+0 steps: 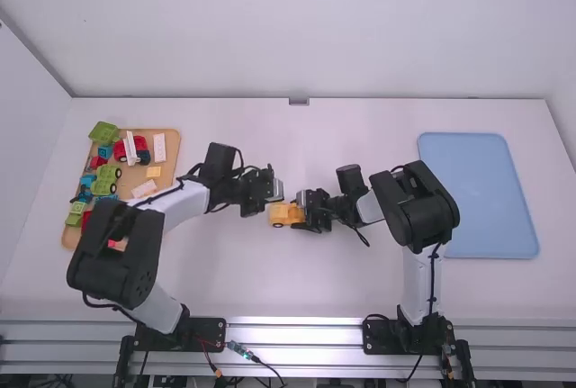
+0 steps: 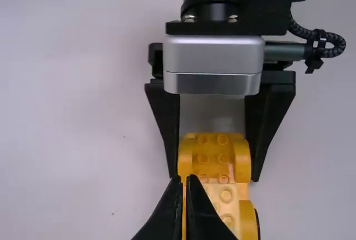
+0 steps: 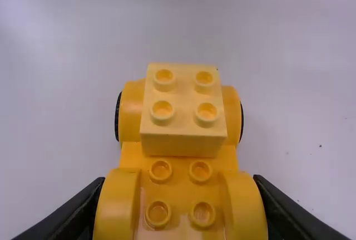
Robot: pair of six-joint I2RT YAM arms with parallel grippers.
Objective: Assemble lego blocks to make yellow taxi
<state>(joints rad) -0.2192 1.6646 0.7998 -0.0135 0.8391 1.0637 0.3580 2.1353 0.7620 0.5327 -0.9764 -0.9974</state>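
Yellow car [image 1: 277, 215] on the white counter [image 1: 261, 284], right pincer [image 1: 306, 215] clamped on its sides. Pale yellow block [image 3: 183, 112] sits on top of the car, at the end away from that pincer. Left pincer [image 1: 274, 192] at that block end, fingers together; can't tell if touching. Left of the car: wooden tray [image 1: 173, 139] holding green [image 1: 105, 179], red and blue pieces plus a small yellow block [image 1: 153, 172]. Right of the car: blue tray [image 1: 477, 194]

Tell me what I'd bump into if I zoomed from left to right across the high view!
The tan tray full of colorful blocks → the left arm's base → the yellow car → the right arm's base → the blue tray.
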